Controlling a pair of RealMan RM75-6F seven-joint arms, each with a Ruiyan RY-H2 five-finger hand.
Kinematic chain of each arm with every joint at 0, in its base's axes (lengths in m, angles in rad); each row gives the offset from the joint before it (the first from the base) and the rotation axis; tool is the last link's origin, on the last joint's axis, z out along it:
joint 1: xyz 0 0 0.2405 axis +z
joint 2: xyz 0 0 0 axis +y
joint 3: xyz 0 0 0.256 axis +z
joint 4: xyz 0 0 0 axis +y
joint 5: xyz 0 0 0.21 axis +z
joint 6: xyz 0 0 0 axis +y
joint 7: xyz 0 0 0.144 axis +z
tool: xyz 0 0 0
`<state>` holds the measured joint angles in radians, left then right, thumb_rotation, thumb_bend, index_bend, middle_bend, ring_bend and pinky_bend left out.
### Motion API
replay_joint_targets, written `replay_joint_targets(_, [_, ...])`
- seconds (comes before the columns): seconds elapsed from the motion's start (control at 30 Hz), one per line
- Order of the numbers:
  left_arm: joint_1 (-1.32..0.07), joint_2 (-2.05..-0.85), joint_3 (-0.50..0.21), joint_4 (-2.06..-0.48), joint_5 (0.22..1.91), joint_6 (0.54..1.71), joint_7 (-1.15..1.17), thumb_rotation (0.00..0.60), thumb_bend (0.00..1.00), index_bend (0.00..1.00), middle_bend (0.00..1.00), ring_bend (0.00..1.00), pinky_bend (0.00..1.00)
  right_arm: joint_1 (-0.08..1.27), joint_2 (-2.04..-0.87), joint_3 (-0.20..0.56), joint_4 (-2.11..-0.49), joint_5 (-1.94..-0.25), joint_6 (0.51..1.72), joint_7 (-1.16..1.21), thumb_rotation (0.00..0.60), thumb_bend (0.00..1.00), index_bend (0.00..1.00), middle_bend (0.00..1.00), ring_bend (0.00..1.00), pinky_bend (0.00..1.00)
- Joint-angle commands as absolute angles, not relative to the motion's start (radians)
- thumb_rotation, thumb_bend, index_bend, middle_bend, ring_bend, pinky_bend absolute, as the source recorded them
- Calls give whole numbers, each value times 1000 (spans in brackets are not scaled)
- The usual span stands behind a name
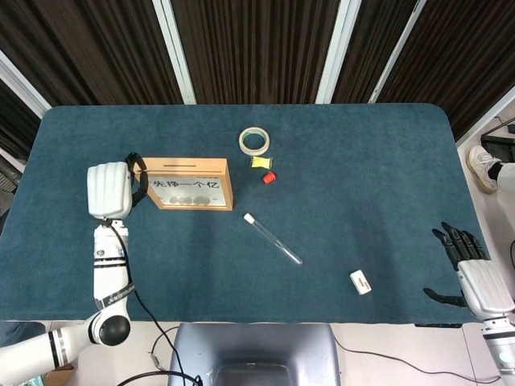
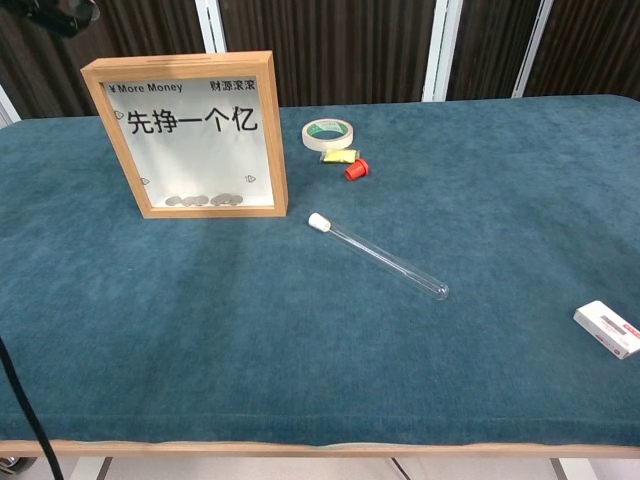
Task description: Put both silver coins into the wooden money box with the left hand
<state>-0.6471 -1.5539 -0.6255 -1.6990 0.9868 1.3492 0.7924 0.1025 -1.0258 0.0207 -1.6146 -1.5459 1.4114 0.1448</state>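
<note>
The wooden money box (image 1: 183, 183) stands upright left of the table's centre, its glass front (image 2: 190, 135) printed with black characters. Several silver coins (image 2: 205, 200) lie inside along its bottom edge. I see no loose coin on the cloth. My left hand (image 1: 111, 191) is raised just left of the box's top left corner, back of the hand up and fingers curled toward the box. Whatever is between its fingers is hidden. The chest view shows only a dark scrap of it at the top left. My right hand (image 1: 469, 269) hovers above the table's right front edge, fingers spread, holding nothing.
A glass test tube (image 1: 272, 239) lies right of the box. A tape roll (image 1: 254, 141), a yellow piece (image 1: 261, 162) and a red cap (image 1: 269, 178) sit behind it. A small white box (image 1: 360, 282) lies near the front right.
</note>
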Motion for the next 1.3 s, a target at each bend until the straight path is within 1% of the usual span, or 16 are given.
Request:
replay_joint_targets(0.03, [-733, -1535, -675, -1692, 871, 1312, 832, 600, 534, 638, 1000, 1000, 1000, 102, -1023, 22, -1613, -1543, 1413, 154, 600, 137, 0, 0, 0, 0])
replay_joint_targets(0.27, [-803, -1544, -651, -1622, 800, 1296, 822, 600, 544, 635, 1000, 1000, 1000, 100, -1012, 30, -1603, -1527, 1414, 189, 600, 137, 0, 0, 0, 0])
replay_joint_targets(0.43, [-830, -1553, -624, -1585, 770, 1295, 808, 600, 544, 635, 1000, 1000, 1000, 99, -1009, 28, -1603, -1530, 1414, 191, 600, 137, 0, 0, 0, 0])
replay_joint_targets(0.63, [-860, -1560, -609, -1551, 734, 1286, 777, 600, 545, 635, 1000, 1000, 1000, 100, -1012, 26, -1606, -1532, 1411, 180, 600, 137, 0, 0, 0, 0])
replay_joint_targets(0.93, [-886, -1558, -569, -1507, 699, 1259, 742, 600, 544, 634, 1000, 1000, 1000, 104, -1015, 25, -1606, -1531, 1403, 169, 600, 137, 0, 0, 0, 0])
replay_joint_targets(1.3, [-911, -1566, -548, -1453, 675, 1236, 680, 600, 530, 624, 1000, 1000, 1000, 109, -1016, 21, -1607, -1532, 1393, 159, 600, 137, 0, 0, 0, 0])
